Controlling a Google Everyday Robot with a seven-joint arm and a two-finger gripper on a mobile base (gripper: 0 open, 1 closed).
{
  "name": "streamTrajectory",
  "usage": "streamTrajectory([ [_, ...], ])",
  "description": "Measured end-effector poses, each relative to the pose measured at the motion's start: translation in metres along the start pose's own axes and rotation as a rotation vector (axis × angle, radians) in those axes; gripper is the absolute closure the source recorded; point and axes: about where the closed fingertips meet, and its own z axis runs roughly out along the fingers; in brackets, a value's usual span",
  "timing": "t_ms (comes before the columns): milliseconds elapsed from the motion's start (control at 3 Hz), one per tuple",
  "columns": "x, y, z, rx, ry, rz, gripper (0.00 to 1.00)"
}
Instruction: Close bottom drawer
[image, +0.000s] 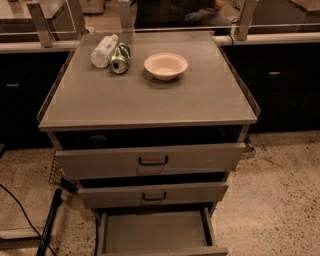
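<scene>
The bottom drawer is the narrowest of three grey drawers in a grey metal cabinet. It stands pulled far out, its plain grey inside showing and empty. Its front and handle are cut off by the lower edge of the view. Above it the mid-width drawer and the widest drawer each stand slightly out, each with a black loop handle. My gripper is not in view.
On the cabinet top lie a white plastic bottle and a green can on their sides, and a white bowl stands upright. Dark counters run behind. A black cable and pole lie on the speckled floor at left.
</scene>
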Motion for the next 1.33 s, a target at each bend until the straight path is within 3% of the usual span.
streamTrajectory([
  [1333, 0.009, -0.033, 0.038, 0.109, -0.054, -0.015, 1.0],
])
